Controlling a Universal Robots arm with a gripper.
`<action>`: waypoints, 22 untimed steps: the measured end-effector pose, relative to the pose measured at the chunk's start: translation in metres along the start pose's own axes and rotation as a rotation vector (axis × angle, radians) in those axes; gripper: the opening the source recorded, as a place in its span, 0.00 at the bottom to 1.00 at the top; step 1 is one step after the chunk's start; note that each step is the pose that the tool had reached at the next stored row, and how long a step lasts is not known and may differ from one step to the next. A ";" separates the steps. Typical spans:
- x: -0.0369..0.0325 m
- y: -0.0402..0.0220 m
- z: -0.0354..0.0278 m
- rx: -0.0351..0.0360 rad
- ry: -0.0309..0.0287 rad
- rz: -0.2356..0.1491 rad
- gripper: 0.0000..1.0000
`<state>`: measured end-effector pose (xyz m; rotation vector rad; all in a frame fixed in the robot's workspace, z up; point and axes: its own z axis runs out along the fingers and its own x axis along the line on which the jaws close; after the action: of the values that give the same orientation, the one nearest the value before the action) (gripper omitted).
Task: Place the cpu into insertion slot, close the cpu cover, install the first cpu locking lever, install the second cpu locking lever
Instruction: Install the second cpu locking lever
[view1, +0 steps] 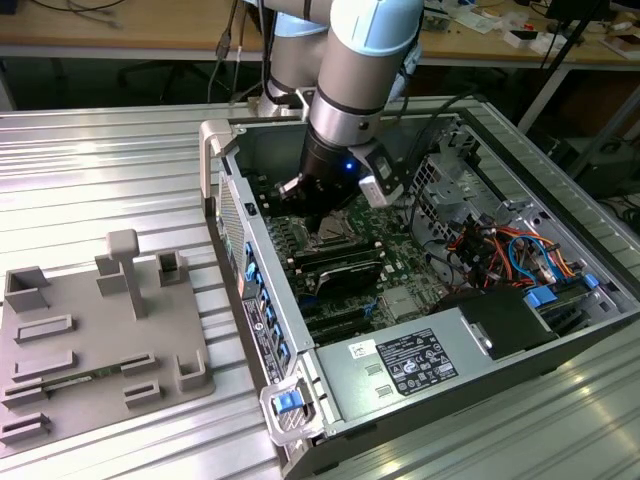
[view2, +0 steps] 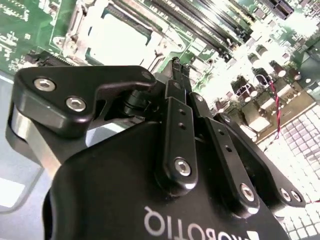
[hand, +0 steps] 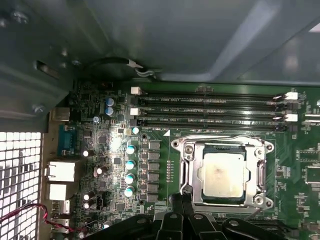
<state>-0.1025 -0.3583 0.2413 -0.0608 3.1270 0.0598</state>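
Gripper (view2: 176, 67) hangs low inside the open computer case (view1: 300, 330), fingers pinched together with nothing between them, tips just beside the insertion slot (hand: 224, 172). In the exterior view the arm (view1: 350, 90) drops nearly straight down from above, wrist in plain view inside the open case. The cpu (hand: 223, 173) already sits in the socket, silvery top showing through the window of the cpu cover (hand: 189, 165), which lies flat over it. I can't tell whether the locking levers are latched. White print runs along the memory slots (hand: 210, 107) next to the socket, too small to make out. Same goes for the white sticker on the power supply (view1: 420, 365). Around the socket: a row of capacitors (hand: 130, 170) on the green motherboard (hand: 100, 140), and a red and black wire (hand: 30, 210) by the perforated back panel. On the metal table (view1: 100, 170), to the exterior view's left, sits a grey fixture tray (view1: 100, 340).
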 end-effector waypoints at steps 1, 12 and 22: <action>-0.0019 0.0008 -0.0012 0.0001 0.0000 0.000 0.11; -0.0367 -0.0003 -0.0033 -0.0002 0.0044 0.000 0.11; -0.0377 -0.0226 -0.0053 -0.0004 0.0122 0.001 0.11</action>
<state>-0.0641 -0.3797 0.2463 -0.0603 3.1392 0.0603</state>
